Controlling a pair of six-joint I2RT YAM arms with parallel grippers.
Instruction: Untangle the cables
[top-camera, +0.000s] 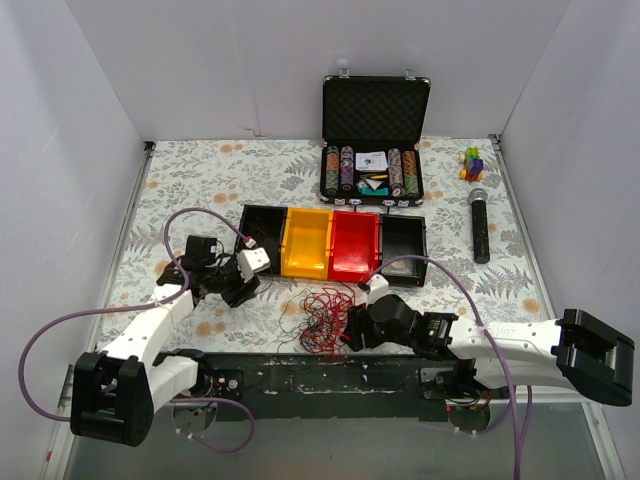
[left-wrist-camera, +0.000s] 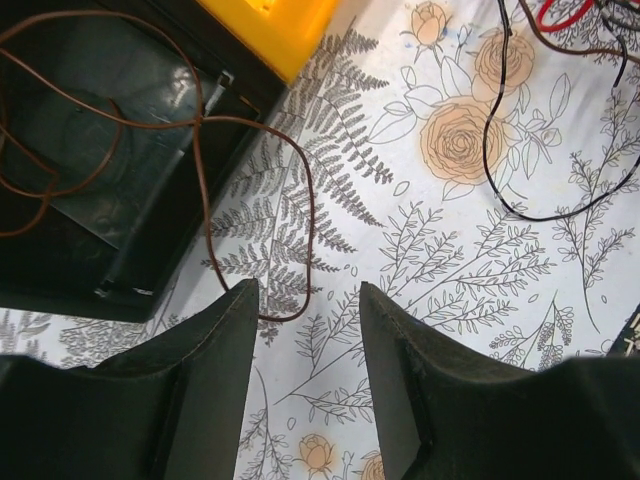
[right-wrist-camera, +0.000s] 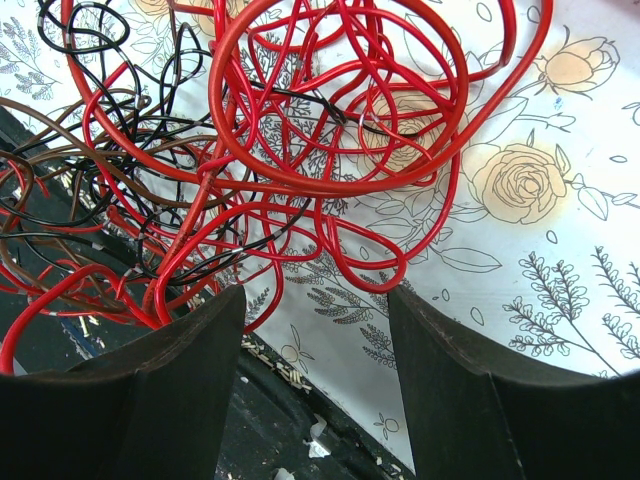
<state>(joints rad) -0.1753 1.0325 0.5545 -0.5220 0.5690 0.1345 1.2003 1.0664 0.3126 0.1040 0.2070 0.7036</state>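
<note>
The cables (top-camera: 322, 318) are a loose nest of thin red, black and brown strands near the table's front edge, between my two grippers. My right gripper (top-camera: 355, 328) is just right of the nest. In the right wrist view it (right-wrist-camera: 312, 300) is open and empty, with the red loops (right-wrist-camera: 330, 130) right in front of the fingertips. My left gripper (top-camera: 240, 290) is left of the nest, open and empty (left-wrist-camera: 308, 300). A brown cable (left-wrist-camera: 300, 200) loops from a black bin (left-wrist-camera: 90, 150) onto the cloth just ahead of it. A black strand (left-wrist-camera: 500, 190) lies to its right.
A row of bins stands behind the nest: black (top-camera: 262, 212), yellow (top-camera: 307, 245), red (top-camera: 355, 247), black (top-camera: 404, 240). An open poker-chip case (top-camera: 374, 150) is at the back. A microphone (top-camera: 480, 225) and coloured blocks (top-camera: 472, 163) lie at the right. The dark front rail (right-wrist-camera: 290, 440) borders the nest.
</note>
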